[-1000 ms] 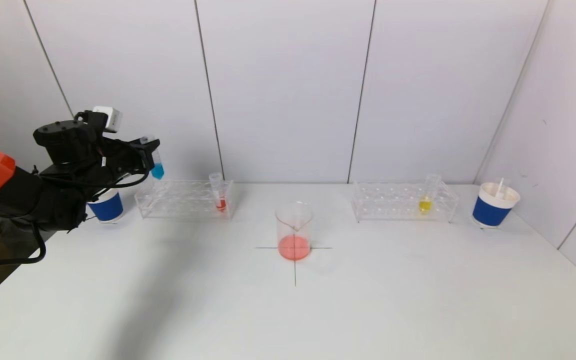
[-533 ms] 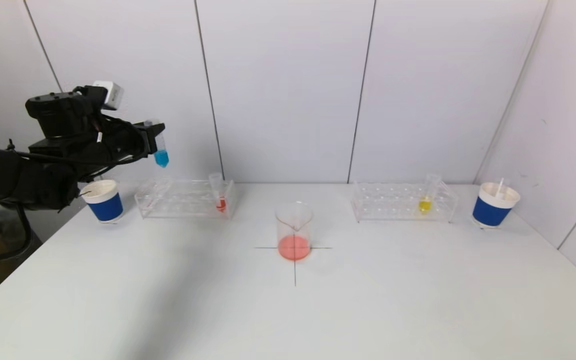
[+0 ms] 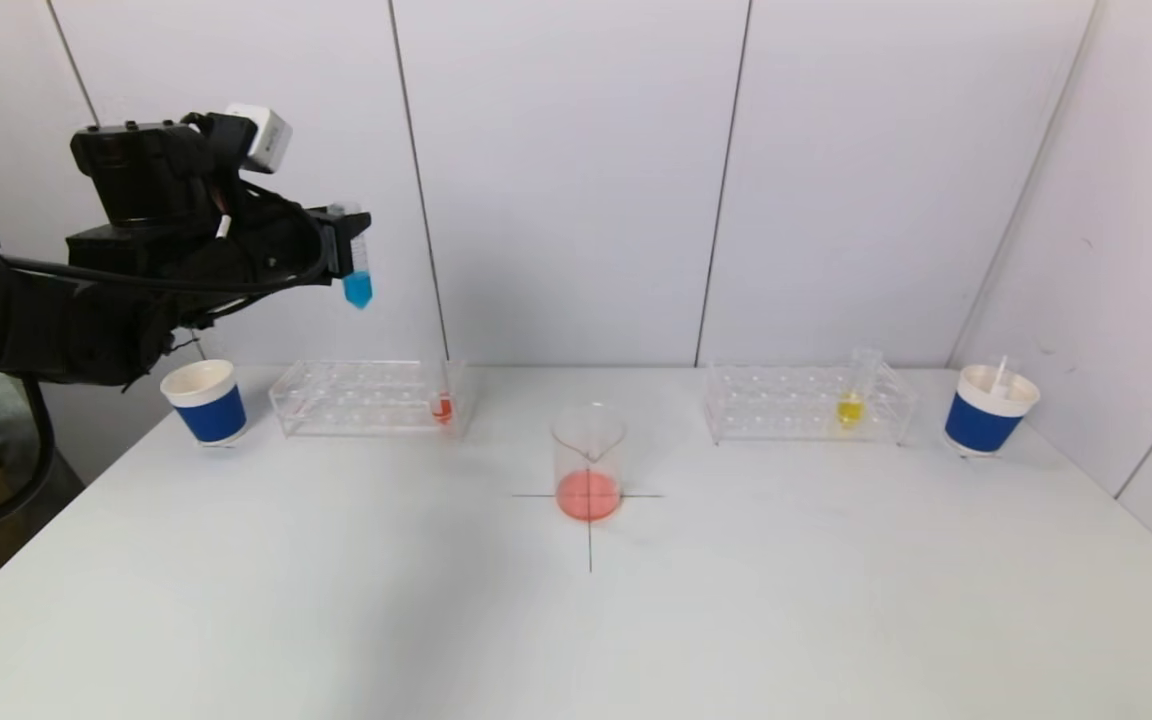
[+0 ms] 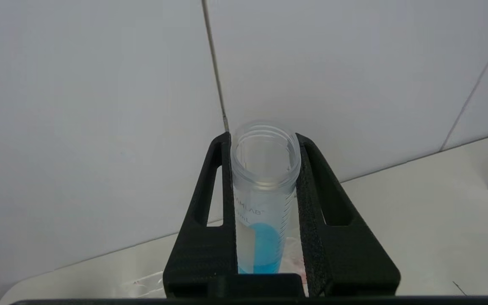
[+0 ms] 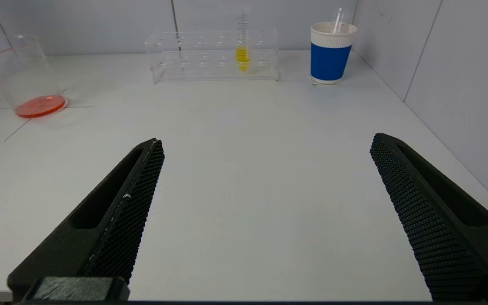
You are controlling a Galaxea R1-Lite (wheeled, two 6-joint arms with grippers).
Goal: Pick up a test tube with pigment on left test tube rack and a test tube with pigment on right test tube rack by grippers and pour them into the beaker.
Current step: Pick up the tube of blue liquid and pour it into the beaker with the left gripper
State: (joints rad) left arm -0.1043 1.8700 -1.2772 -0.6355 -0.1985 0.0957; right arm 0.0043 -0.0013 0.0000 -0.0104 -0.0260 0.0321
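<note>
Head view shows the left tool [image 3: 348,245] high above the left test tube rack [image 3: 366,398], clamped on the blue test tube [image 3: 357,270], which hangs nearly upright with its open mouth up. The beaker [image 3: 588,462] stands on the worktop [image 3: 576,620] lower and toward the robot's right of this tube, so I judge the left arm must travel right and down before tipping. The right tool [image 5: 265,220] hovers low over the worktop with its fingers wide apart, nothing between them; the yellow test tube [image 3: 850,405] stands in the right test tube rack [image 3: 806,402], well ahead of it. I count two racks, three tubes with pigment, one beaker, two paper cups.
</note>
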